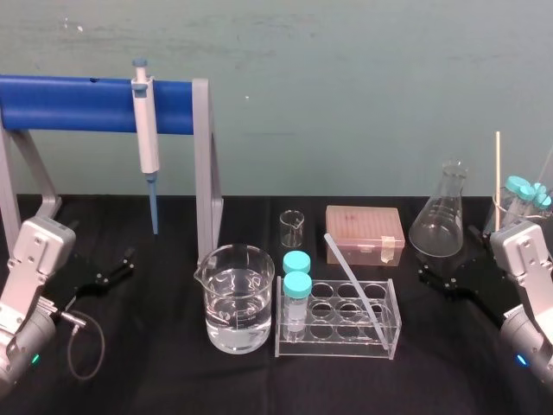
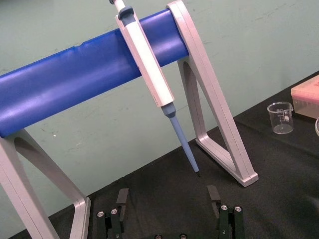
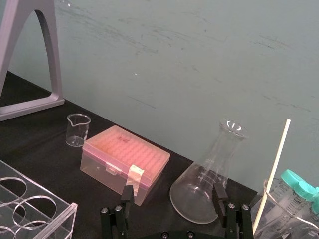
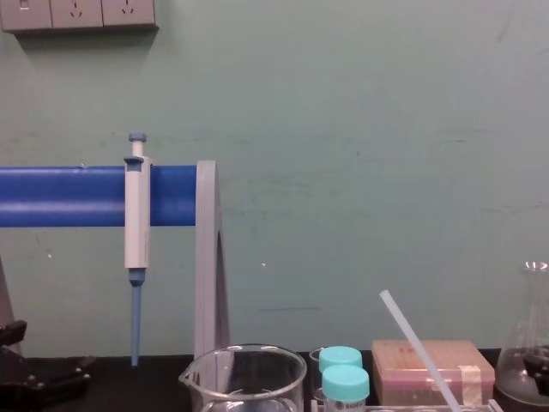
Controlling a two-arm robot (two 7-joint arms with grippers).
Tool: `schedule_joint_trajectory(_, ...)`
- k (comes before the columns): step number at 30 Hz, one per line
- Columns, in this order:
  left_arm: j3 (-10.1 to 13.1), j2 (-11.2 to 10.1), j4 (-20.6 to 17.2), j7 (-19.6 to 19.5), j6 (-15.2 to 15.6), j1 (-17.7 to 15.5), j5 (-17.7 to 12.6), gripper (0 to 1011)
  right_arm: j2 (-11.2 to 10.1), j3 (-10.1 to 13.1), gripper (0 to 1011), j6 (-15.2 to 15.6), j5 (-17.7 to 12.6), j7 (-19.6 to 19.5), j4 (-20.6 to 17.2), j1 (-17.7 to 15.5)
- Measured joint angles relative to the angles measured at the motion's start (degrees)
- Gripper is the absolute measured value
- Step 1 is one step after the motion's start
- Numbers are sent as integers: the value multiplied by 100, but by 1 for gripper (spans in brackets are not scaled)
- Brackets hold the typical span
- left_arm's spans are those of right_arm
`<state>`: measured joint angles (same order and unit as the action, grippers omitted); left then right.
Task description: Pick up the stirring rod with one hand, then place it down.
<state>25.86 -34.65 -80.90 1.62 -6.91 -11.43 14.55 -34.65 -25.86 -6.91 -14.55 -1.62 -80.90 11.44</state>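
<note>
The stirring rod (image 1: 356,290) is a translucent white rod leaning slantwise in the clear tube rack (image 1: 393,333) at the table's middle. In the chest view the stirring rod (image 4: 419,348) rises to the upper left, above the rack. My right gripper (image 1: 451,275) rests open near the table's right edge, well to the right of the rod and apart from it. In the right wrist view the right gripper (image 3: 173,196) has nothing between its black fingers (image 3: 127,196). My left gripper (image 1: 108,272) is parked open at the far left, and the left wrist view shows the left gripper (image 2: 168,199) empty.
A water-filled beaker (image 1: 239,298) stands left of the rack, which holds two teal-capped tubes (image 1: 297,285). Behind are a small beaker (image 1: 293,229), a pink tip box (image 1: 365,233) and a conical flask (image 1: 441,216). A pipette (image 1: 147,143) hangs on the blue stand (image 1: 78,104). A thin cream stick (image 1: 497,173) stands in a far-right beaker.
</note>
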Motion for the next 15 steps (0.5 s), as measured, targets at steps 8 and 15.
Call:
schedule_joint_trajectory(8, 0, 0, 0, 0, 0, 0, 0, 1000, 0, 0, 1003, 0, 0, 0, 0, 0)
schedule_joint_trajectory(15, 0, 0, 0, 0, 0, 0, 0, 1000, 0, 0, 1003, 0, 0, 0, 1, 0)
